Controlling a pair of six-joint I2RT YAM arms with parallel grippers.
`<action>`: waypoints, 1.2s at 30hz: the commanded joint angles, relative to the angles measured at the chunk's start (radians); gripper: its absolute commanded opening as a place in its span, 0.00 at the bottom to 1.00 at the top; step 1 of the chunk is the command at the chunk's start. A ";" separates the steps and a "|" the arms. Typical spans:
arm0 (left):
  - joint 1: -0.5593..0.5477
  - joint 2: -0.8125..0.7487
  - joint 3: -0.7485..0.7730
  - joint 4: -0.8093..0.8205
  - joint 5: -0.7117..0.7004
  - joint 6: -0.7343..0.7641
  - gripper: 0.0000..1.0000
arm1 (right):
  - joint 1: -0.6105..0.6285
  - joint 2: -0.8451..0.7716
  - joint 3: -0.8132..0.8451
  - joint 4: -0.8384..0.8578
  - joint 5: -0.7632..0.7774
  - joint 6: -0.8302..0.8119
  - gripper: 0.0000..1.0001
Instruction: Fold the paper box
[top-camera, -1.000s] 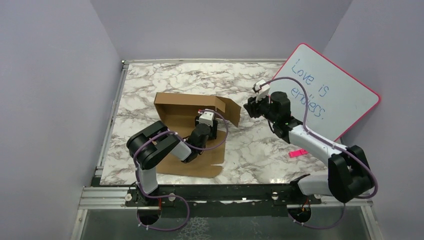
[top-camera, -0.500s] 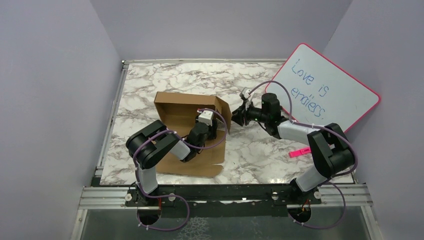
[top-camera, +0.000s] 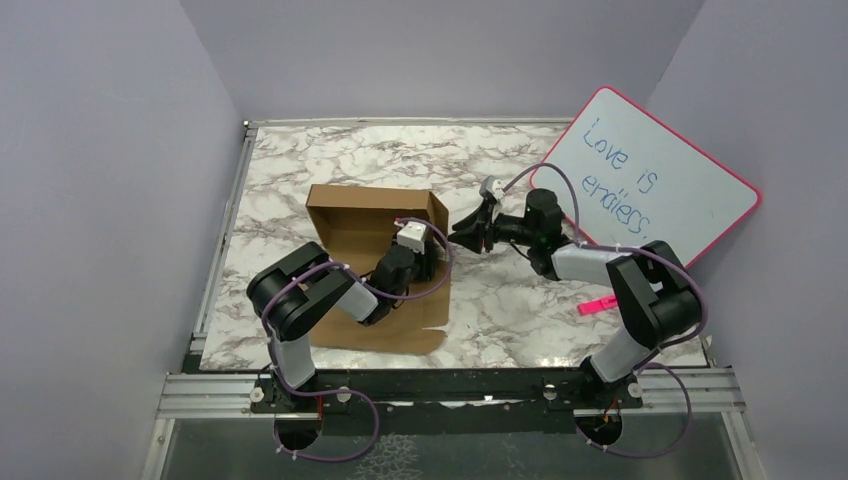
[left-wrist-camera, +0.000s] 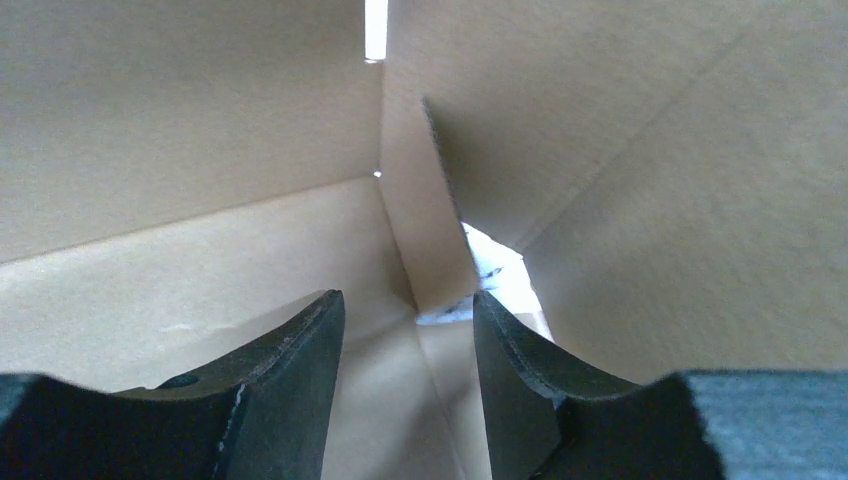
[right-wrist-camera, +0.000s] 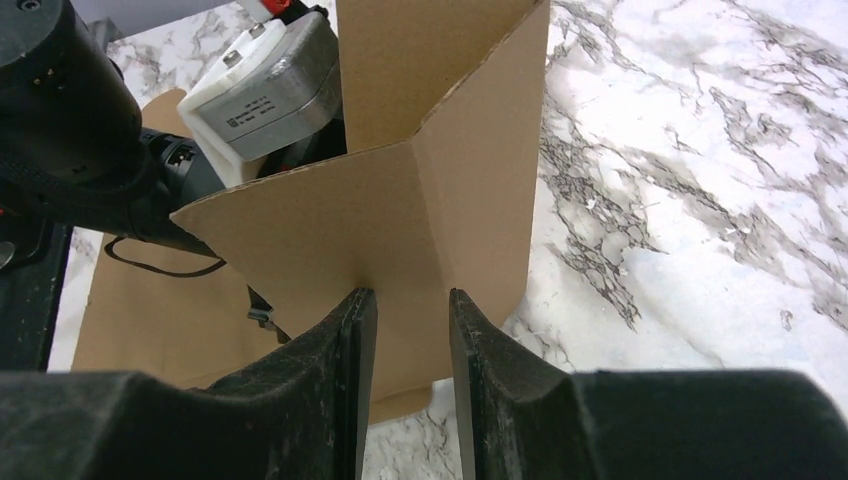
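The paper box (top-camera: 365, 215) is brown cardboard, half formed, with its back wall and right side wall raised and its front flap flat on the table. My left gripper (top-camera: 425, 248) reaches inside it toward the right rear corner. In the left wrist view this gripper (left-wrist-camera: 408, 300) is open, with only the box's inner corner (left-wrist-camera: 400, 230) ahead. My right gripper (top-camera: 464, 232) is outside the right wall. It stands open (right-wrist-camera: 410, 295), its fingertips (right-wrist-camera: 365, 300) against the creased outer flap (right-wrist-camera: 440, 200), nothing between them.
A pink-rimmed whiteboard (top-camera: 650, 185) with blue writing leans against the right wall. A small pink object (top-camera: 597, 304) lies on the marble table (top-camera: 330, 150) near the right arm. Purple walls close in three sides. The left arm's white camera block (right-wrist-camera: 270, 90) sits just behind the flap.
My right arm has swung left and down to the box, and the splayed right flap now stands upright against the corner. Both grippers have narrowed slightly. The left arm has barely moved.
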 joint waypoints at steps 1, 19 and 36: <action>-0.001 -0.064 -0.026 0.003 0.051 -0.015 0.51 | 0.019 0.043 -0.014 0.110 -0.024 0.029 0.37; 0.001 -0.352 -0.150 -0.136 0.002 -0.065 0.56 | 0.029 0.097 -0.012 0.148 0.006 0.018 0.37; 0.066 -0.264 -0.190 -0.205 0.103 -0.171 0.46 | 0.073 0.161 0.108 0.072 0.029 -0.076 0.40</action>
